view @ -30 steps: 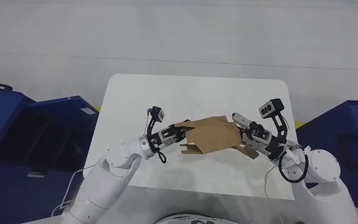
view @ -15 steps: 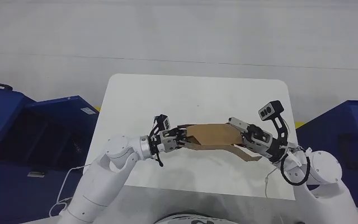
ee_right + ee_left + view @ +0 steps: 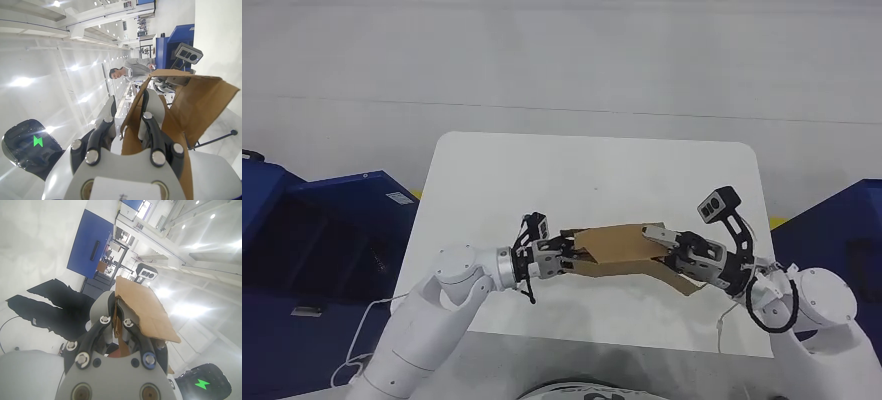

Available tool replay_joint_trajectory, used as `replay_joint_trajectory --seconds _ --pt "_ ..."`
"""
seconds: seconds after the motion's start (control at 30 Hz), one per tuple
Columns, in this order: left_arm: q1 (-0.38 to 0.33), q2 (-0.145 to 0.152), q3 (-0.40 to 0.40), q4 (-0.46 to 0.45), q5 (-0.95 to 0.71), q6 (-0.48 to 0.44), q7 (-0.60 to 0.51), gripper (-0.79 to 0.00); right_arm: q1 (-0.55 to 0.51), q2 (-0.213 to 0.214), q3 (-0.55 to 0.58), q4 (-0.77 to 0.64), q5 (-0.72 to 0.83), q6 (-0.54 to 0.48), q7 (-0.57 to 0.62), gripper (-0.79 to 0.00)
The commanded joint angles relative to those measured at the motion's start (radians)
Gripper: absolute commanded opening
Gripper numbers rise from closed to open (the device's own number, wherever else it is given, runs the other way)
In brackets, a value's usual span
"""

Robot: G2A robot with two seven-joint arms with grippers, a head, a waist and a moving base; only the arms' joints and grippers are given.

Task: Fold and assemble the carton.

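A white table (image 3: 592, 160), seen from above. Over its near middle, a brown cardboard carton (image 3: 617, 245) is held off the surface between two robot arms. It is partly opened, like a squashed tube. A loose flap (image 3: 683, 282) sticks out beside the right arm.

The left gripper (image 3: 564, 250) is at the carton's left end. Its wrist camera shows its fingers (image 3: 105, 308) drawn narrow, pinching a cardboard edge between them. The right gripper (image 3: 666, 246) is at the carton's right end. Its fingers are partly open and straddle one wall. One finger (image 3: 153, 108) is inside the tube and the other (image 3: 110, 108) is outside, with a gap to the wall.

The step in hand looks like squaring the flattened tube into a box shape.

- The left pinch should act as a firm anchor.
- The right inner finger should press close to a crease rather than mid-panel, so the wall swings on its fold lines instead of buckling.
- The arms should work toward each other, not apart. Pulling could drag the thin edge out of the left pinch or tear it.
- The loose flap could catch on the right gripper, so it needs room.
- Once the tube is square, resting it on the table would likely make folding the flaps steadier.
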Motion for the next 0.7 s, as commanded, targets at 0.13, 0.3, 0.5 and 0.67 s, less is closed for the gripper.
replay_joint_trajectory --seconds 0.13,0.3,0.5,0.67 --pt "-0.003 0.002 0.007 0.003 -0.002 0.005 -0.004 -0.785 -0.002 0.009 0.021 -0.004 0.018 0.068 0.058 -0.536" --pt "-0.006 0.003 0.014 0.004 -0.002 0.012 -0.011 -0.785 0.012 0.016 0.025 0.001 0.019 0.122 0.081 -0.548" --pt "-0.014 0.004 0.029 0.007 0.004 0.024 -0.010 -0.785 0.039 0.017 0.011 0.019 0.029 0.108 0.038 -0.603" --pt "-0.021 0.003 0.051 0.013 0.006 0.036 -0.003 -0.785 0.071 0.018 -0.010 0.047 0.027 0.106 0.016 -0.613"
